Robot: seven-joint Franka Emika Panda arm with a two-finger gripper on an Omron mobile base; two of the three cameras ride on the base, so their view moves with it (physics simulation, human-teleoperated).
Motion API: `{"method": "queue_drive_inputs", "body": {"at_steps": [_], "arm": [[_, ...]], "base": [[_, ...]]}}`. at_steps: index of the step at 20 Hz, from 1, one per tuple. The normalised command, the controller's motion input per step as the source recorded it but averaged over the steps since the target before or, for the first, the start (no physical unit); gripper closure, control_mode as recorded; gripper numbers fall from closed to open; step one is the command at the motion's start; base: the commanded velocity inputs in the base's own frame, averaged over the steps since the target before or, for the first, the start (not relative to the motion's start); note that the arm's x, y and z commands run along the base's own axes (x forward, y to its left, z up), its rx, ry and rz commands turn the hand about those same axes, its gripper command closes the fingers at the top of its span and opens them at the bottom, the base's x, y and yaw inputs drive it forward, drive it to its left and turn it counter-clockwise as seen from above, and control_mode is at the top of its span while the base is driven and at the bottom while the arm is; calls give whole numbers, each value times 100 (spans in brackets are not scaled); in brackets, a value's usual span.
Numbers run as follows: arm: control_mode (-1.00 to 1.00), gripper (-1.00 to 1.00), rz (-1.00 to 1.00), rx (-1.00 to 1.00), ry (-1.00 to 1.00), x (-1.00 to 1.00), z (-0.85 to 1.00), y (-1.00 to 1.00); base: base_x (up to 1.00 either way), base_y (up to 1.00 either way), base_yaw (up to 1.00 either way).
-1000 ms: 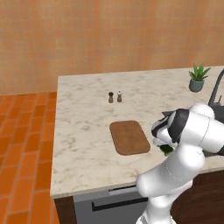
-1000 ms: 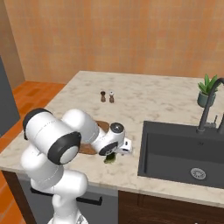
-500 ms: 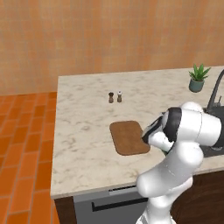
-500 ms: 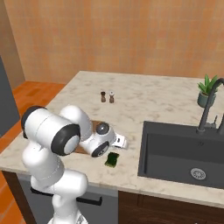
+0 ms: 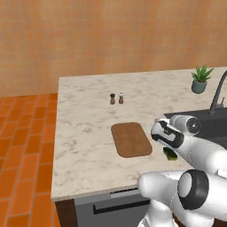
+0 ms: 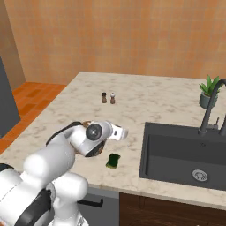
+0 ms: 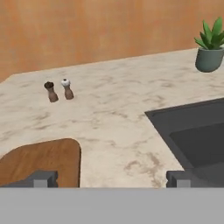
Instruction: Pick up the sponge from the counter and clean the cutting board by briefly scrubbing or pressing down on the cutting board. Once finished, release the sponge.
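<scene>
Sponge [image 5: 170,153] clear of arm

Bare counter [image 5: 84,133] flanks the cutting board [image 5: 131,139]; sink [image 6: 185,154] right.

No text, label, brand, number or sign can be read anywhere in these views.
</scene>
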Motion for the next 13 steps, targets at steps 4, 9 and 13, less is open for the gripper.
{"method": "queue_drive_inputs", "body": {"at_steps": [4,9,13], "arm": [[-100,-100,-1,0,-7,-38,100,8],[-100,-100,6,-3,4,-82,100,11],[-100,-100,32,-19,6,-100,100,84]], "base": [[0,0,0],[0,0,0],[0,0,0]]}}
